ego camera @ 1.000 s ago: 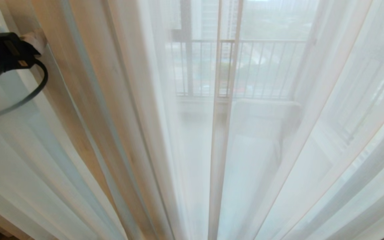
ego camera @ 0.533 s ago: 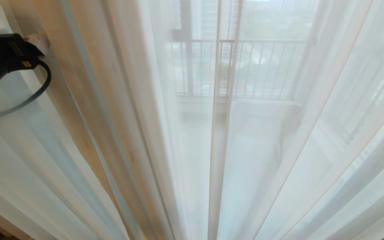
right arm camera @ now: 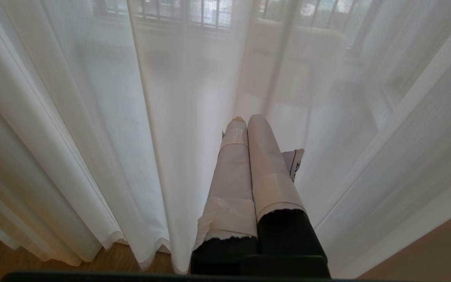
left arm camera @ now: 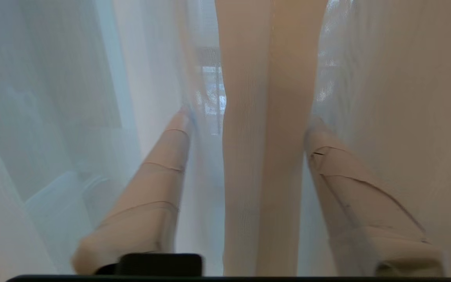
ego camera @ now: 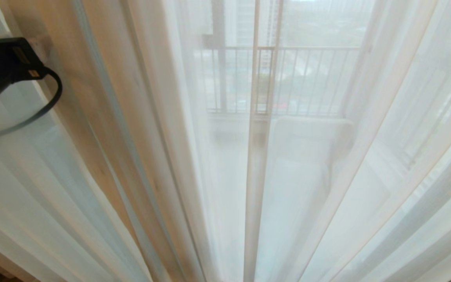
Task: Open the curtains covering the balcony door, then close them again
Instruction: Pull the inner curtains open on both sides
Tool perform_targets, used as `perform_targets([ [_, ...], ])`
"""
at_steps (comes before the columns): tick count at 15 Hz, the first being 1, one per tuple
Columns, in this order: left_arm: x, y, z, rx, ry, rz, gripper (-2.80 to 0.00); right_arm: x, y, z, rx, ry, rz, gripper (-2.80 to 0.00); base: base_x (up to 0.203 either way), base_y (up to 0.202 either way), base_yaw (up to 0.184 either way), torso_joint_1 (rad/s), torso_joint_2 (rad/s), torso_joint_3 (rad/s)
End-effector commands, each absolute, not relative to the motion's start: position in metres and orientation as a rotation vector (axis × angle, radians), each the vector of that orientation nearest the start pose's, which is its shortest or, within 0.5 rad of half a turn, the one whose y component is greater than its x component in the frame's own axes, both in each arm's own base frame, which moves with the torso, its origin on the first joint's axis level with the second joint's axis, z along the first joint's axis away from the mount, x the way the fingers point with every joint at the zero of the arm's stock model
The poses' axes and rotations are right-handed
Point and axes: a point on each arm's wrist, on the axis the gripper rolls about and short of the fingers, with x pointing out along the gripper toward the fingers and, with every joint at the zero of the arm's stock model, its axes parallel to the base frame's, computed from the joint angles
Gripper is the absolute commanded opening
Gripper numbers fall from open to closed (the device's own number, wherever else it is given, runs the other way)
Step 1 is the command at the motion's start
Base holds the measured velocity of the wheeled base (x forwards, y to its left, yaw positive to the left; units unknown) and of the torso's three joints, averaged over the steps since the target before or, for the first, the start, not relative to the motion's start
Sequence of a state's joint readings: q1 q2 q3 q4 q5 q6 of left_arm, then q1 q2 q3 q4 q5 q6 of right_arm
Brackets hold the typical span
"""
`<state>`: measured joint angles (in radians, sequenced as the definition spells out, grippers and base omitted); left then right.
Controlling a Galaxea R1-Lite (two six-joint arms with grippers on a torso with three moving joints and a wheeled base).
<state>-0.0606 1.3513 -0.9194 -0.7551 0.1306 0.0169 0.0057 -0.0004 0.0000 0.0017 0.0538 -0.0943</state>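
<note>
Straddling a fold of the curtains [left arm camera: 266,156], the left gripper [left arm camera: 247,125] has its fingers [left arm camera: 159,188] spread either side, not yet pinching, evidently to draw the fabric aside. Curtains hang drawn across the door [ego camera: 219,58]. Right gripper [right arm camera: 245,121] idles low beside the fabric, fingers pressed together, empty.

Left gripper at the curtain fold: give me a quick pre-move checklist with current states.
1. Curtains drawn across the balcony door: ok.
2. Beige-tinted fold centred between the left gripper fingers: ok.
3. Fingers closed on the fold: not ok, gaps show on both sides.
4. Right gripper shut, holding nothing: ok.
5. Fabric free of the left arm's cable: cannot tell.
</note>
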Motion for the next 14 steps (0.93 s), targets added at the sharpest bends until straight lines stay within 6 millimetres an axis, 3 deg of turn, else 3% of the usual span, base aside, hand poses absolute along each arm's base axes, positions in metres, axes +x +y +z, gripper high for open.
perform_targets([
  [1,0.221,-0.011,0.323,-0.017,-0.334,0.071,-2.8,-0.023,0.001,0.075,-0.095,-0.001,0.061,-2.8,0.0,0.0,0.0,0.0,0.0,0.0],
  [11,0.216,-0.01,0.327,-0.02,-0.35,0.075,-2.8,-0.023,0.001,0.075,-0.095,-0.001,0.061,-2.8,0.0,0.0,0.0,0.0,0.0,0.0],
  [14,0.209,-0.01,0.335,-0.014,-0.463,0.077,-2.8,-0.023,0.001,0.075,-0.095,-0.001,0.06,-2.8,0.0,0.0,0.0,0.0,0.0,0.0],
])
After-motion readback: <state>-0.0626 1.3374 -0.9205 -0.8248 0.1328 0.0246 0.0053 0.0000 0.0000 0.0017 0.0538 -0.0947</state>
